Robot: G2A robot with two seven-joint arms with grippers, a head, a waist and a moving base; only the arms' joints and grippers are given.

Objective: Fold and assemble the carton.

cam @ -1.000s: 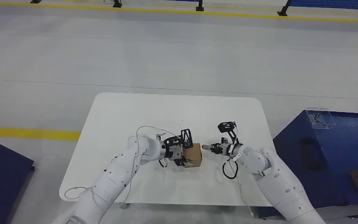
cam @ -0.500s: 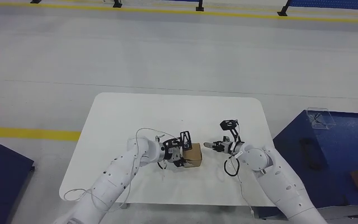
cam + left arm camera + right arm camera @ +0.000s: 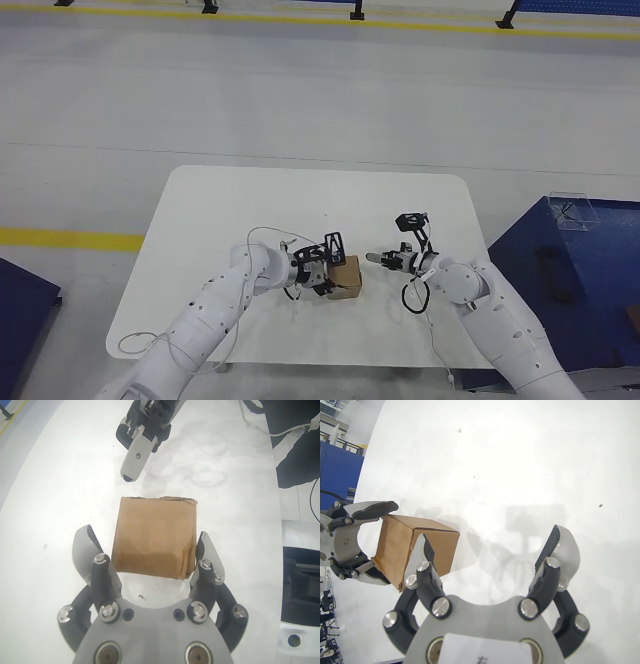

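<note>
The brown carton [image 3: 155,535] stands on the white worktop [image 3: 230,210], folded into a closed block, with a frayed, crumpled corner on the side nearest the left hand [image 3: 143,532]. That hand straddles the carton and is closing on it. One finger is beside the frayed side and the other is beside the opposite side, not yet pressing. The right hand [image 3: 490,532] hovers just beside the carton's far side, opposite the left hand. Its fingers are spread wide, and it does not touch the carton.
</note>
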